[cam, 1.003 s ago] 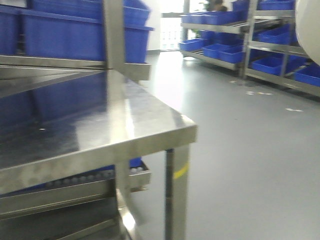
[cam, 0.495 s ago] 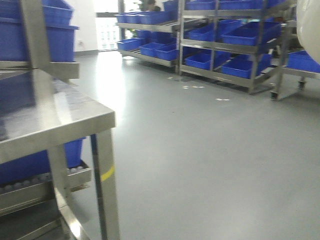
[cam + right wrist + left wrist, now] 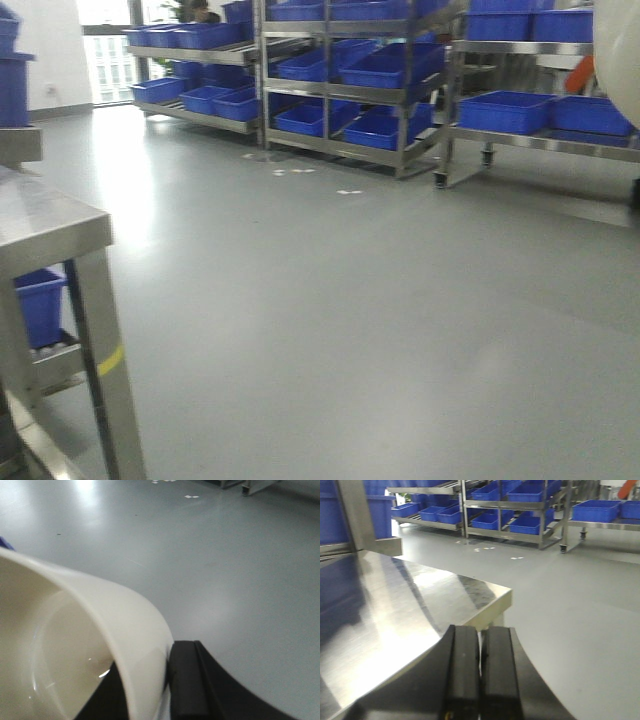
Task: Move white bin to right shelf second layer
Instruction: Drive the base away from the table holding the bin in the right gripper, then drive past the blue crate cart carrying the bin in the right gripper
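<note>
The front view has swung right, leaving the steel table (image 3: pixel 50 235) at far left and blue-crate racks (image 3: pixel 262 100) ahead, so the right gripper (image 3: pixel 147 685), pinching the white bin (image 3: pixel 75 645) by its rim, is likely carrying it shelfward; the left gripper (image 3: pixel 480 670) is closed and empty.

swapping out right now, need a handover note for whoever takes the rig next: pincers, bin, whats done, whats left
Left pincer: shut, empty, above the corner of the steel table.
Right pincer: shut on the wall of the white bin, which is held up over the floor.
Done: bin picked up.
Left: carry it to the racks across the floor and set it on the right shelf's second layer. Which rack that is cannot be told from these views.
</note>
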Tool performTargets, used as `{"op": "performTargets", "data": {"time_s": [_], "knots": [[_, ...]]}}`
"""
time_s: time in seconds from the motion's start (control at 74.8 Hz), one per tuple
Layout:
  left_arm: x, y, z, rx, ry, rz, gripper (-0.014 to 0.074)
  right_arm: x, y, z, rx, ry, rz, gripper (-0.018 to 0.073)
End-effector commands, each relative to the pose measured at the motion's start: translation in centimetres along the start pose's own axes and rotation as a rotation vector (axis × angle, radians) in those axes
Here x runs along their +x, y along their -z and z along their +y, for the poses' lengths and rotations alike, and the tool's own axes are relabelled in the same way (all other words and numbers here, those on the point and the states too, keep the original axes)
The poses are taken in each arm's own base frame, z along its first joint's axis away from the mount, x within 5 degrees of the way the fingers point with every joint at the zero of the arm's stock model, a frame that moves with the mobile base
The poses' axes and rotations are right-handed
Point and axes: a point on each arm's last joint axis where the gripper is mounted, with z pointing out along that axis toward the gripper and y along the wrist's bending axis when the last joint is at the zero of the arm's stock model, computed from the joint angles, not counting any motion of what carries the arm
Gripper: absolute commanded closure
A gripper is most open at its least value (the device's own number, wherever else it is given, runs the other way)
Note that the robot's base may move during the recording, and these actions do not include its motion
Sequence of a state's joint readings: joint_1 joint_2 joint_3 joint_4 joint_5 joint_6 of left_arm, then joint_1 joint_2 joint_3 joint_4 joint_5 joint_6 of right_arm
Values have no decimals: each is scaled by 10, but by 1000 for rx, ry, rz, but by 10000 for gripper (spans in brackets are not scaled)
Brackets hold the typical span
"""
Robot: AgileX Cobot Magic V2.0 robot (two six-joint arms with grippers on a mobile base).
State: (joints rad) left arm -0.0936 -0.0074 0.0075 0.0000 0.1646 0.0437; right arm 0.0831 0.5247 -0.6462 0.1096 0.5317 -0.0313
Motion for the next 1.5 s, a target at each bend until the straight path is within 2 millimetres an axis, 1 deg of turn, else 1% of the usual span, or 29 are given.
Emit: {"op": "performTargets", "data": {"time_s": [0.0, 1.484], "knots": [[4, -1, 0, 2, 5, -65, 512, -18, 6, 0, 4, 0, -131, 503], [4, -1, 0, 2, 5, -65, 512, -18, 6, 0, 4, 0, -131, 503]]}}
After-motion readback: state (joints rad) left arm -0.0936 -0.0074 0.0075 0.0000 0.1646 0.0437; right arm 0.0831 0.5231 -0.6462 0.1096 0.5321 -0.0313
